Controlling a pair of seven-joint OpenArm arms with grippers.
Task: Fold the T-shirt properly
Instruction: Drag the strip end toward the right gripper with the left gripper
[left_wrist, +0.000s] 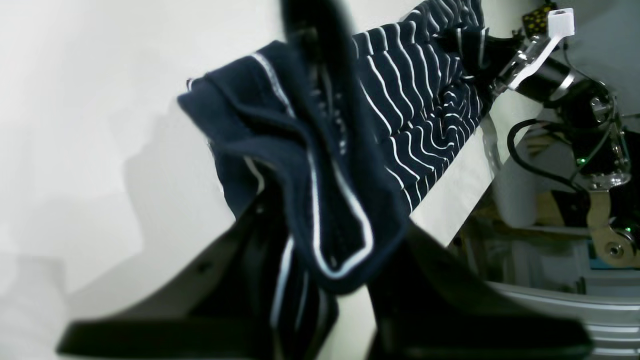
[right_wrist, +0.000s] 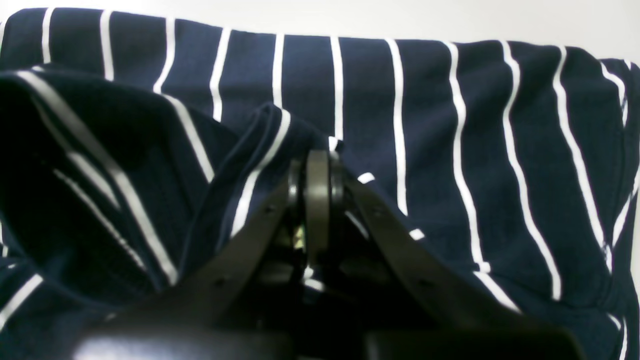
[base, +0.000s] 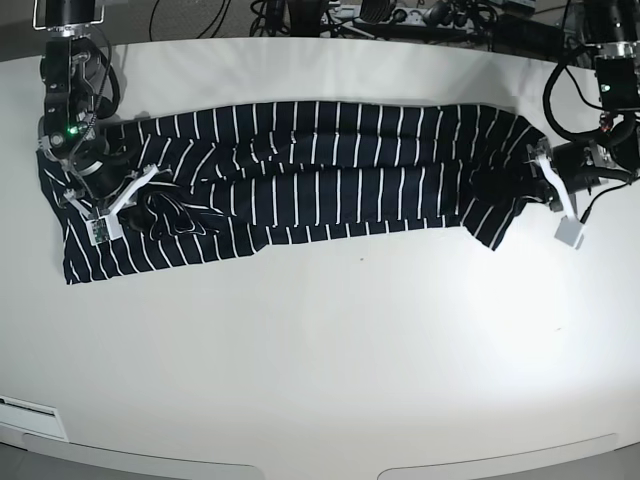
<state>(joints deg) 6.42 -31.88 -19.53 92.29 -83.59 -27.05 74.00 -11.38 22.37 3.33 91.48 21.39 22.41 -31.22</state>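
Note:
The T-shirt (base: 320, 170), dark navy with thin white stripes, lies as a long band across the white table (base: 330, 340). My left gripper (base: 537, 172) is at its right end, shut on a bunched hem of the T-shirt (left_wrist: 320, 210) that drapes between the fingers of the left gripper (left_wrist: 322, 165). At the left end, my right gripper (base: 135, 190) is held above the table among rumpled folds. In the right wrist view the right gripper (right_wrist: 317, 165) has its tips together, with a raised fold of the T-shirt (right_wrist: 450, 150) pinched at them. The right gripper (left_wrist: 487, 55) also shows far off in the left wrist view.
Cables and a power strip (base: 400, 15) run along the table's back edge. Both arms' bases stand at the far corners, one left (base: 65, 40) and one right (base: 615, 60). The table's front edge (base: 320, 470) curves along the bottom.

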